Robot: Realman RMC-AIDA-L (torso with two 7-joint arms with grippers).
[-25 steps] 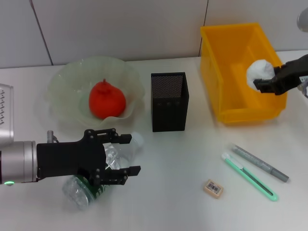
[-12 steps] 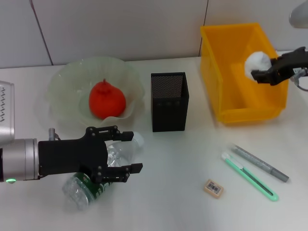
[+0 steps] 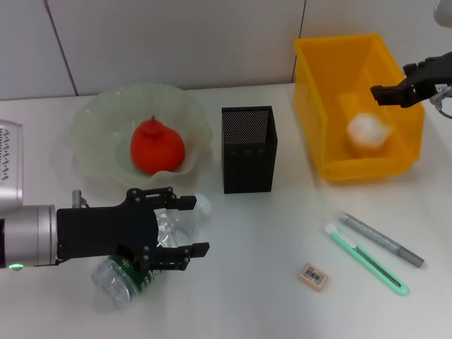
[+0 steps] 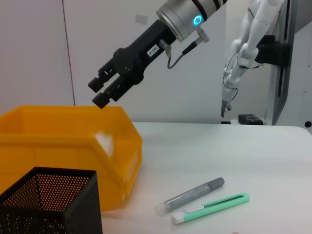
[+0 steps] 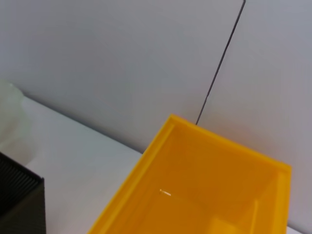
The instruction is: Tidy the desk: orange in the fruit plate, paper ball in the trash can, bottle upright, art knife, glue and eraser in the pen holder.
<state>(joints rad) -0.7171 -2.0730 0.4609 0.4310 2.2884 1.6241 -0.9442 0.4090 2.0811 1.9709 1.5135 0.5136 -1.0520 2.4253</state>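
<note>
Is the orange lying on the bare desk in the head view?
No. The orange sits inside the fruit plate, behind the left claw.

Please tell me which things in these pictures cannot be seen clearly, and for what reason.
- The paper ball: a blur inside the trash can in the head view, so whether it has landed cannot be told.
- The bottle: its middle is hidden by the left gripper in the head view.
- The eraser: its label print is too small to read.
- The right gripper: its arm is cut off by the head view's edge.
</note>
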